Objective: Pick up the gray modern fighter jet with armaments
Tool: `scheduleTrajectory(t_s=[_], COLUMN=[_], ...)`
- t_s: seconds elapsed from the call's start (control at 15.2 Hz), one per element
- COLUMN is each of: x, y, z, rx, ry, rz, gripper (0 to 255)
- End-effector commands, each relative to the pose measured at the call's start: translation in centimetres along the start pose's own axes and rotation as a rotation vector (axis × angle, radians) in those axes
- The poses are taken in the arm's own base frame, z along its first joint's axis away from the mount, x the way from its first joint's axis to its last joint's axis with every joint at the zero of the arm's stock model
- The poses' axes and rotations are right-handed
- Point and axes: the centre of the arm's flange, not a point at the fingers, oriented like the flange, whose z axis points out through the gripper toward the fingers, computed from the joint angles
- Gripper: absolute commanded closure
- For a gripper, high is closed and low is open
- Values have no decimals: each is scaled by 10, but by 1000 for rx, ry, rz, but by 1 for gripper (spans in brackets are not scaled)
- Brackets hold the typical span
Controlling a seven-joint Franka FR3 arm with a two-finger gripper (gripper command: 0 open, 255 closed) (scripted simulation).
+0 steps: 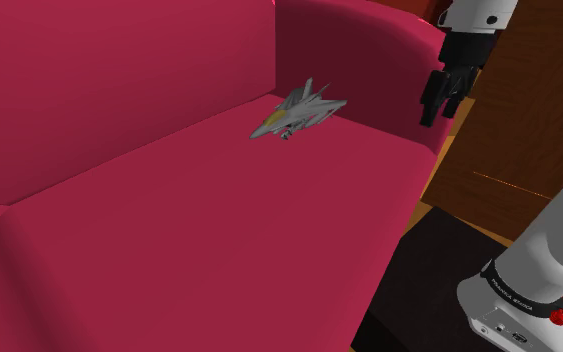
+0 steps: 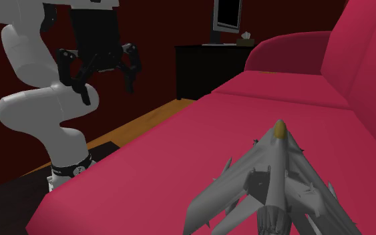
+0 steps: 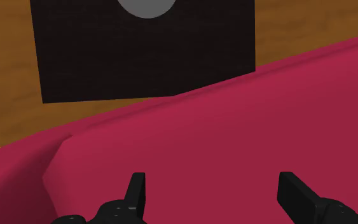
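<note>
Gray, found the jet [image 1: 299, 113] on the sofa [image 1: 169, 220] seat, at shoulder view's nine o'clock from the gripper [image 1: 441, 95], well apart. Had fingers spread, empty. Stood at approach, probably; needed reach across, then descent.

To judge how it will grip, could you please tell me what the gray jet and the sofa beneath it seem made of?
The jet: flat matte gray, yellowish canopy, hard-edged wings; perhaps plastic or painted metal, unclear which. The sofa: smooth crimson, rounded forms suggest upholstery, though no weave shows.
</note>
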Motion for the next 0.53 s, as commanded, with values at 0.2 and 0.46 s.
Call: scheduleTrajectory(t_s=[0.2,0.46], x=[33,80], y=[-18,-37], z=[-3,-7], rx=[5,12], ry=[10,23], rz=[97,226], gripper=[0,0])
